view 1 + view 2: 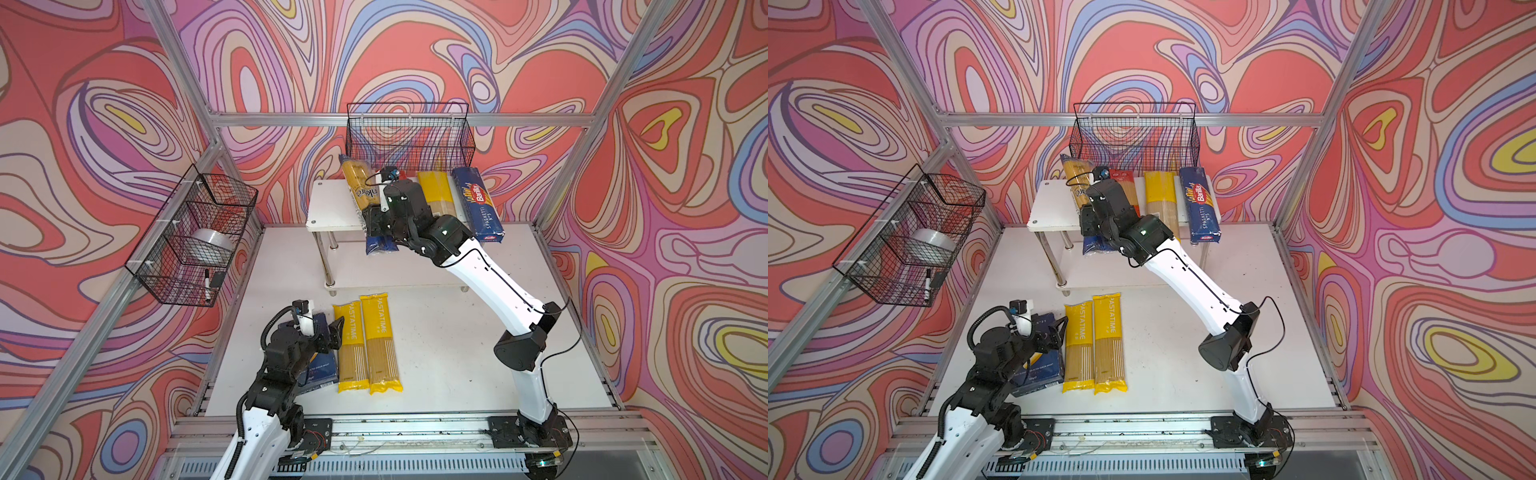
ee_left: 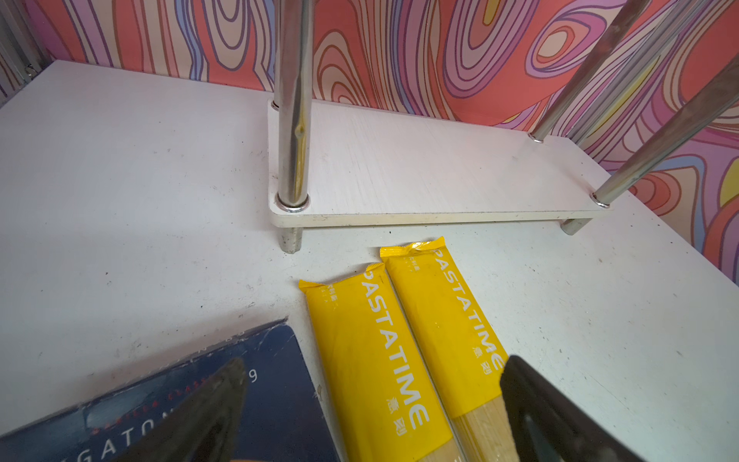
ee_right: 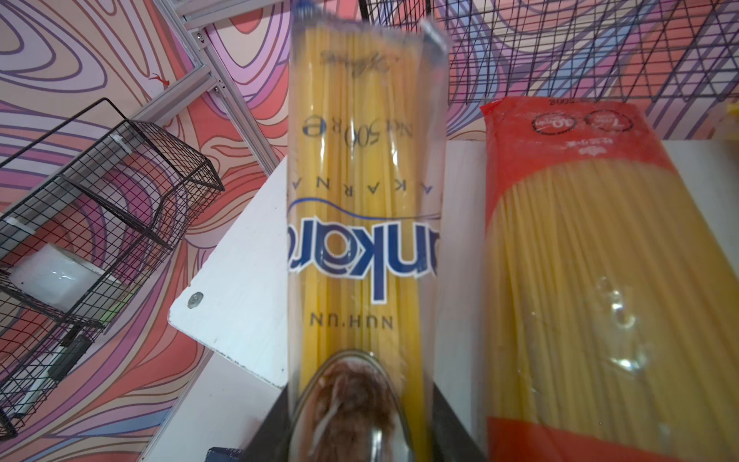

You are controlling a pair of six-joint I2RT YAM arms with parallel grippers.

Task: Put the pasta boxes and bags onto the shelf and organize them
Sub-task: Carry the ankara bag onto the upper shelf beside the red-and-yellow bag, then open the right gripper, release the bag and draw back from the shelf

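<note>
While straddling the near end of the Nuh'un Ankara spaghetti packet (image 3: 360,200), right hand (image 3: 360,400) with a finger close on either side. Cannot tell whether clamped or slack: packet blurred in the right wrist view. Packet askew on the shelf (image 1: 328,203), top tier, just beside the red-ended packet (image 3: 580,280). Navy near end hanging past the front edge in both top views, far end reaching toward the black wire basket (image 1: 409,133). Further along the same tier: yellow-ended packet (image 1: 434,191), then Barilla Spaghetti n.5 box (image 1: 478,203).

Left hand (image 2: 372,364) wide open, holding nothing, poised above the Barilla Rigatoni box (image 2: 280,352) and two PASTATIME packets (image 1: 351,345) lying side by side on the surface (image 1: 457,332).

Risks, as judged:
- Tipping off the front edge if let go with that much overhang, weight forward.
- Jabbing the far end into the basket mesh, or riding up over the red-ended packet, if pushed deeper on this slant.
- Slipping on slick film if dragged in a loose hold.
- Snapping strands if squeezed hard.
</note>
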